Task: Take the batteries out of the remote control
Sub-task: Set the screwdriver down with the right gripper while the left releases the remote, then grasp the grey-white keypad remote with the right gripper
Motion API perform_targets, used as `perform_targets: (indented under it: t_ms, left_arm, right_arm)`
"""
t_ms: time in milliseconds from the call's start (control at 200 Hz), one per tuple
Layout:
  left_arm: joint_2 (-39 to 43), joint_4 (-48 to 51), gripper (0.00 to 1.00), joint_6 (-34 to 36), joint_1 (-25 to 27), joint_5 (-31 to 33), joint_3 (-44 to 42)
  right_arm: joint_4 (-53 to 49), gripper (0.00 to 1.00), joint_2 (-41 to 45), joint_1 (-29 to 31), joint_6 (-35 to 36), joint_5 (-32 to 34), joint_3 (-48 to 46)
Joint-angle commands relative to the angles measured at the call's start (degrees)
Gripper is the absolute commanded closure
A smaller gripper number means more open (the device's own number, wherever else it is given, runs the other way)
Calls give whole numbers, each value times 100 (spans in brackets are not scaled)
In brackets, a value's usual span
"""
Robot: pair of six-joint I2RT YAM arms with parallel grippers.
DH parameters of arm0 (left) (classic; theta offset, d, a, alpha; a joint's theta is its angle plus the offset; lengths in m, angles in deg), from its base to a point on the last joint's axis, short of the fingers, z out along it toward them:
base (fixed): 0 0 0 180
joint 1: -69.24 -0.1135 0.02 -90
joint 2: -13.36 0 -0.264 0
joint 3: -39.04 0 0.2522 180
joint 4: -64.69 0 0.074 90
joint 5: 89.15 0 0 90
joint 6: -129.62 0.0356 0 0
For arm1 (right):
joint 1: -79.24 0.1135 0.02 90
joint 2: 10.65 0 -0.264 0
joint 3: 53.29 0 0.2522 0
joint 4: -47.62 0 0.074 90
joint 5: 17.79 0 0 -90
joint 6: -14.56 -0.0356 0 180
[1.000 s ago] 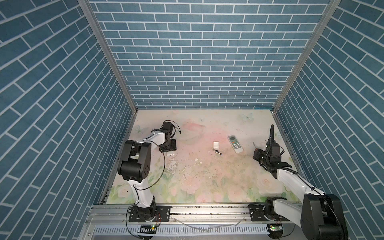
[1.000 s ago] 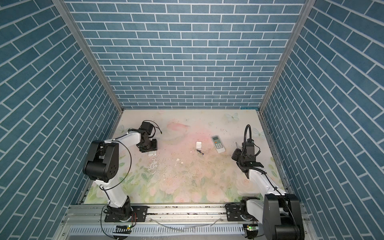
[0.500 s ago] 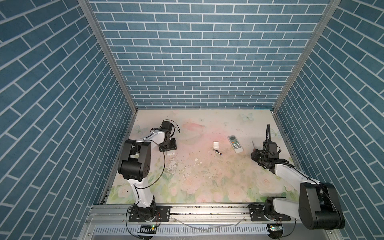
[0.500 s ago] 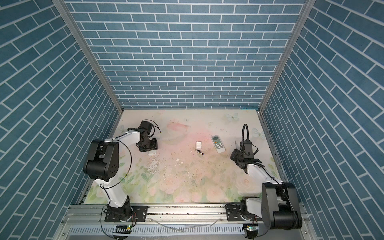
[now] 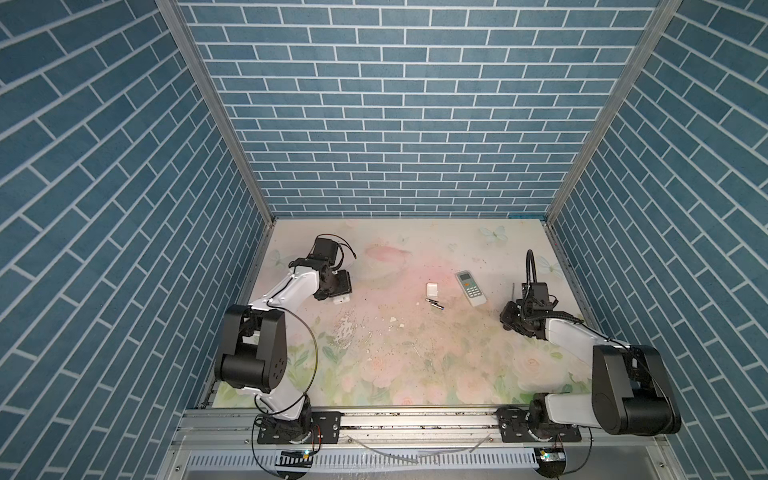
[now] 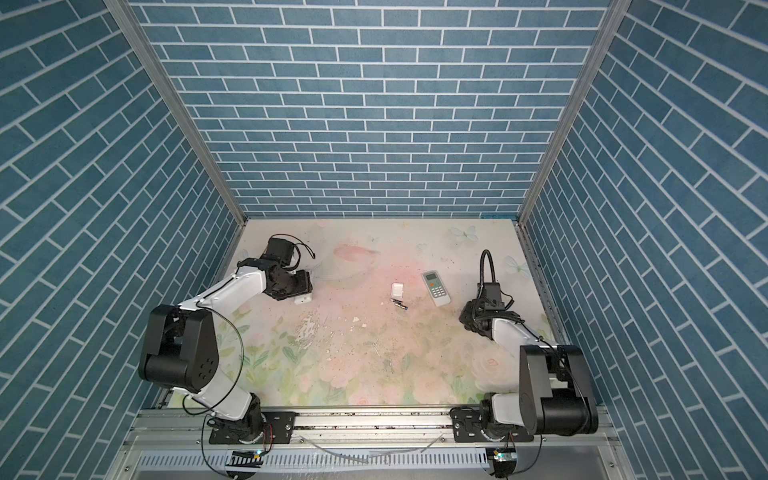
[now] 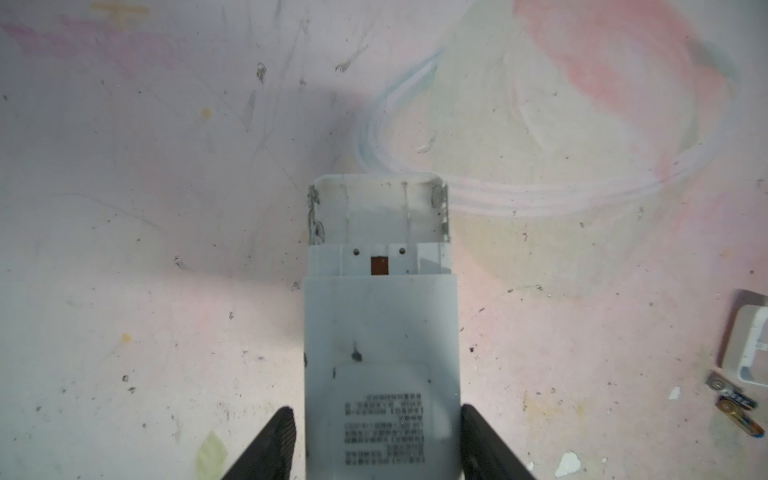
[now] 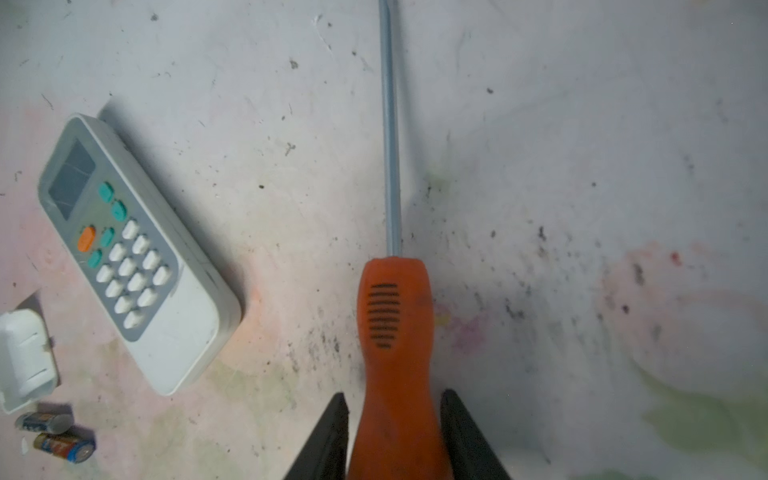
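On the flower-printed table mat [image 5: 415,374], a white plastic keypad remote control [image 5: 471,288] lies right of centre, a small white plastic cover [image 5: 432,288] just left of it and two dark cylindrical batteries [image 5: 436,306] just in front of that cover. Far left, a second white plastic remote [image 7: 380,332] lies between the fingers of the left gripper [image 7: 377,409]; at the right, an orange-handled steel screwdriver [image 8: 395,332] lies between the fingers of the right gripper [image 8: 394,392].

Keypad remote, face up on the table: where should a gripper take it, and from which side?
Take the keypad remote across its narrow width, probably at the plain button-free end, straight down from above. It lies flat, face up, so only its long straight edges give parallel faces.
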Motion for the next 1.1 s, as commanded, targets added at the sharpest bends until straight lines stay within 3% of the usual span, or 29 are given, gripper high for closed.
perform_targets:
  t_ms: [0,295,600,820,1095]
  left_arm:
    - [269,179,36,-35,-40,-11,-99]
    - [868,272,35,-144,-40,-124,-178]
    - [1321,-91,34,-119,-40,-699,-467]
    - [1419,-202,34,-107,-40,-760,-707]
    - [1796,-218,34,-303,74,-731,-1181]
  right_arm:
    - [-624,54,-201,-4,-154,220,85]
    - [-1293,47,-32,7,-151,317,492]
    - [-2716,42,455,527,448,532,1811]
    - [-3103,42,-229,1132,997,895,2709]
    - [-2705,37,-1445,1572,2000,774,3481]
